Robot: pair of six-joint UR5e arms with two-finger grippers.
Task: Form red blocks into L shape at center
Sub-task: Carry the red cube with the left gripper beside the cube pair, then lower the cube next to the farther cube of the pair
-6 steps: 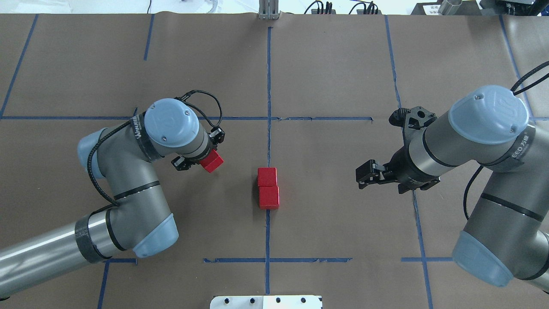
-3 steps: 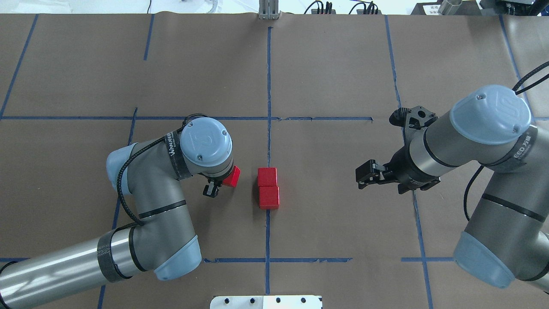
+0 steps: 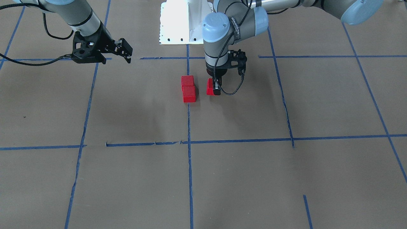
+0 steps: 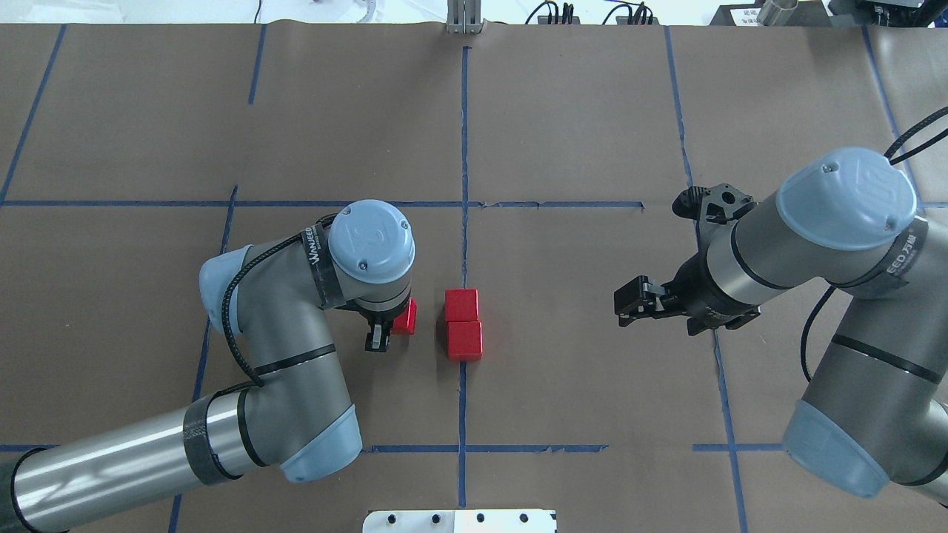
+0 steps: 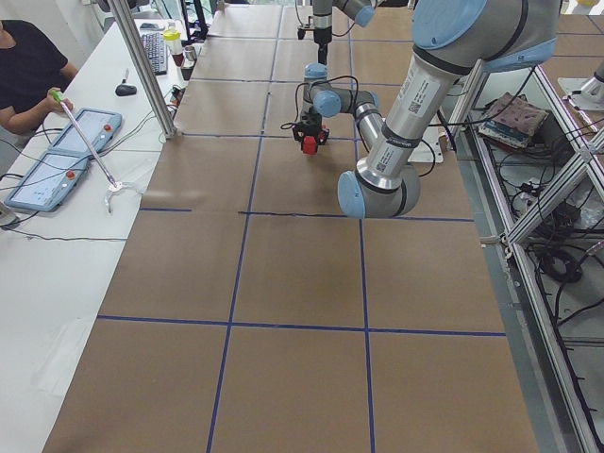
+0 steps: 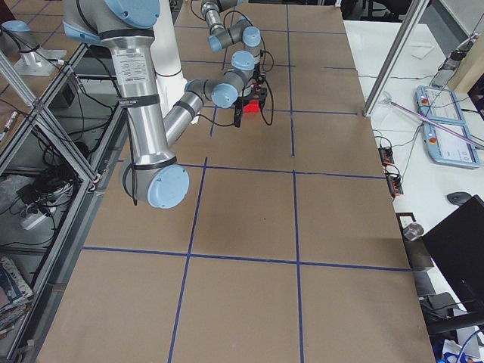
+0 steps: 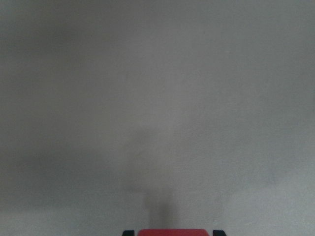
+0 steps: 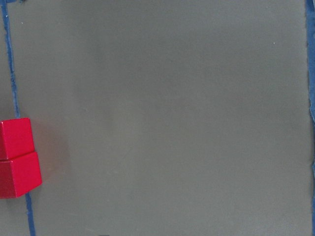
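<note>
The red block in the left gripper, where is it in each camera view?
Front-facing: held block just right of the block pair.
Overhead: held block just left of the pair.
Exterior left: held block, upper middle.
Exterior right: cannot tell it from the pair.
Left wrist: held block, bottom edge.
Right wrist: absent.
Landmark: the pair on the blue tape line.

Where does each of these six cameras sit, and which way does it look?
Front: across the table, facing the robot; both arms, left hand holding a red block.
Overhead: behind the robot, looking down; both arms.
Left side: table's left end; left arm nearest.
Right side: table's right end; right arm nearest.
Left wrist: down at paper; fingertips, block edge.
Right wrist: down at two touching blocks; no body.
Shared: front and overhead show all three blocks.
</note>
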